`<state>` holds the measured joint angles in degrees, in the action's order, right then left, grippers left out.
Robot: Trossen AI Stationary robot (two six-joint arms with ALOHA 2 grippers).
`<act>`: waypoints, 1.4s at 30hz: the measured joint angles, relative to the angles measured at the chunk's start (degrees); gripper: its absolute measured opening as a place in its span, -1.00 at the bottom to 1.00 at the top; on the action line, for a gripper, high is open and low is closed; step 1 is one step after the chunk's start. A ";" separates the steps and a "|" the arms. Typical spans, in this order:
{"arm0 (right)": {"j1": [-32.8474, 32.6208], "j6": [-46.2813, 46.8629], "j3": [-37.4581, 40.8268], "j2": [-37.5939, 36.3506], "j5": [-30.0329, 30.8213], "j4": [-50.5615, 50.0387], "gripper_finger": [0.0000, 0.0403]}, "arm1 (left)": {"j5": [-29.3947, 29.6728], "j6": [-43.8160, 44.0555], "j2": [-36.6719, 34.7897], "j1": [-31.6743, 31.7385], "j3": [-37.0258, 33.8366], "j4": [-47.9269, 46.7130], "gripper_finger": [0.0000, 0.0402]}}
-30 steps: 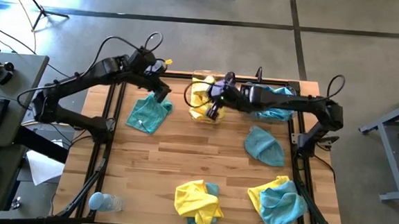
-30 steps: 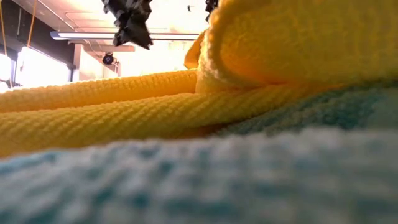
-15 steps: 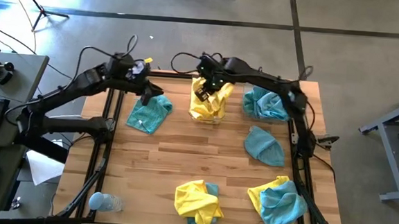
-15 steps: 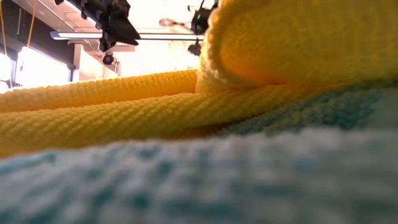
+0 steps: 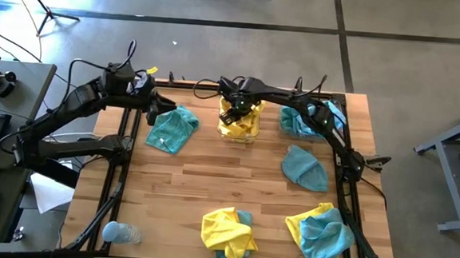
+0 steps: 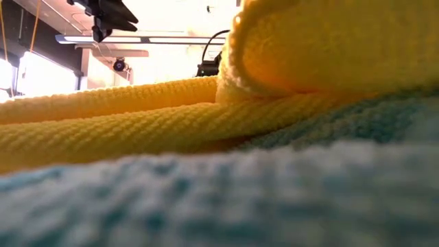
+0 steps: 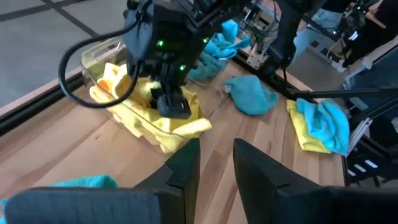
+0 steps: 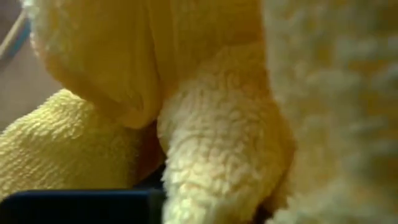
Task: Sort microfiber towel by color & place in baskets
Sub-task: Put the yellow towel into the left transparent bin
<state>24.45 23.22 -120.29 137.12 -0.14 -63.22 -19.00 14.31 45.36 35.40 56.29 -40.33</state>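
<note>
While the right gripper (image 5: 239, 113) is reaching down into the clear basket (image 7: 102, 53) at the far middle of the table (image 5: 211, 176), it is sitting pressed among the yellow towels (image 5: 242, 123) bunched there; its wrist view is showing only yellow pile, so whether its fingers are spread or pinching cloth cannot be told. The left gripper (image 7: 214, 165) is hovering above the table at the far left, just beside a loose teal towel (image 5: 171, 129), with its fingers parted by a narrow gap and nothing between them. A second basket (image 5: 331, 111) at the far right is holding teal towels (image 5: 302, 121), though its outline is hard to make out from above. Another teal towel (image 5: 305, 167) is lying alone right of centre. Along the near edge, a yellow-and-teal heap (image 5: 228, 229) and a second mixed heap (image 5: 320, 230) are lying well apart from the baskets. A pale blue bottle (image 5: 118, 233) is lying at the near left corner.
</note>
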 joint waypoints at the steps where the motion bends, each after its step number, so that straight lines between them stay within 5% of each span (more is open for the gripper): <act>1: -0.07 0.38 0.00 0.02 -0.04 -0.18 -0.39 | 0.01 -0.03 -0.21 0.00 0.00 -0.40 -0.59; 10: -0.17 0.80 0.20 -7.07 0.33 -2.18 -0.10 | 0.03 -1.63 -0.39 0.00 0.00 -2.25 -0.59; 22: -0.48 3.52 0.20 -14.78 1.94 -1.86 -0.09 | 0.08 -1.92 -0.39 0.00 0.00 -2.30 -0.59; 26: -1.78 1.00 0.24 -14.09 6.21 -0.39 -0.25 | 0.12 -0.92 -0.39 0.00 0.00 -2.30 -0.59; 33: -2.57 -1.09 0.24 -8.94 6.66 2.24 -0.91 | 0.10 0.53 -0.39 -0.20 0.02 -2.30 -0.59; 42: -1.51 0.30 0.11 -0.89 1.33 1.78 -0.85 | 0.10 1.18 -0.39 -0.20 0.02 -2.49 -0.59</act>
<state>22.94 23.52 -120.18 136.23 1.19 -61.44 -18.90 15.48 44.97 35.20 56.31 -42.82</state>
